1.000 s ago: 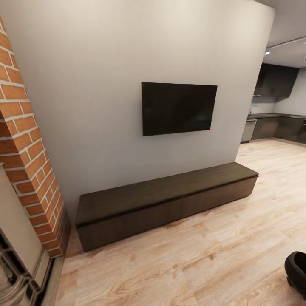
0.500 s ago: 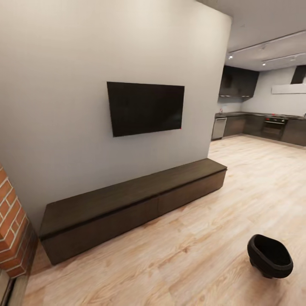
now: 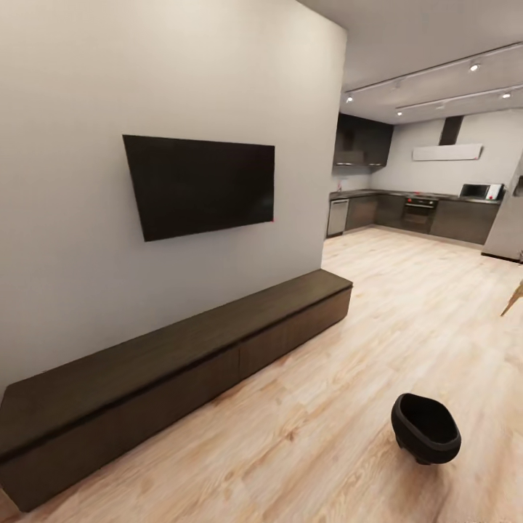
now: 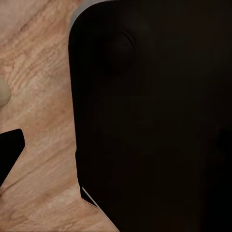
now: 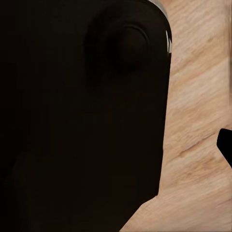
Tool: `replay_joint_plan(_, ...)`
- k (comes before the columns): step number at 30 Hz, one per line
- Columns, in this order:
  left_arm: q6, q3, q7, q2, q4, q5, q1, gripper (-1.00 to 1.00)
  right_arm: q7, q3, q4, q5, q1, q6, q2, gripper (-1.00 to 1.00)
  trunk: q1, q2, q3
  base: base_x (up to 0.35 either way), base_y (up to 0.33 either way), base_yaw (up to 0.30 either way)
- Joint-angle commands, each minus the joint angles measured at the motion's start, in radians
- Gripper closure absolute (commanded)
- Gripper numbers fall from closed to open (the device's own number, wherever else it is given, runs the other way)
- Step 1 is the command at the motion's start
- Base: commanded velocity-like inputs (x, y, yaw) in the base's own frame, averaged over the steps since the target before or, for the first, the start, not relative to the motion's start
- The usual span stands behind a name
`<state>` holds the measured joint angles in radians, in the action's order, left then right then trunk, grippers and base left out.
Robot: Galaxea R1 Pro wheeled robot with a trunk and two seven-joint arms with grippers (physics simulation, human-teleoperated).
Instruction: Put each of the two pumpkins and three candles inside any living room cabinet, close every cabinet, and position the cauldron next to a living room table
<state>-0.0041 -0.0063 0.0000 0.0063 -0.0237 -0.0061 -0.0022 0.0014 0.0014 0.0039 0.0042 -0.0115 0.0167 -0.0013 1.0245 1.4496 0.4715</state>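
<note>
Gripper state cannot be told for either arm. From the head view, the long, low dark-brown wood cabinet (image 3: 181,363), fronts shut, runs from 8 o'clock toward centre; the round black cauldron (image 3: 426,427) sits on the light wood floor (image 3: 327,450) at 5 o'clock.

My head view swings right: the brick column drops out, the cauldron (image 3: 426,428) comes fully into frame, more kitchen (image 3: 414,211) opens up.
</note>
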Motion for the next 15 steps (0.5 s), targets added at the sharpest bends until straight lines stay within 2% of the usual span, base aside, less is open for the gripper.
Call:
replay_joint_plan(1, 0.000, -0.001, 0.000, -0.002, -0.001, -0.001, 0.000, -1.00, 0.000, 0.000, 0.001, 0.000, -0.001, 0.002, 0.000, -1.00, 0.000, 0.000, 0.001, 0.314, -0.123, -0.289)
replay_joint_plan(15, -0.009, -0.003, 0.000, -0.005, -0.001, -0.002, 0.000, -1.00, 0.003, 0.000, 0.001, -0.001, -0.001, 0.002, 0.000, -1.00, 0.000, 0.000, 0.008, 0.291, -0.193, -0.289)
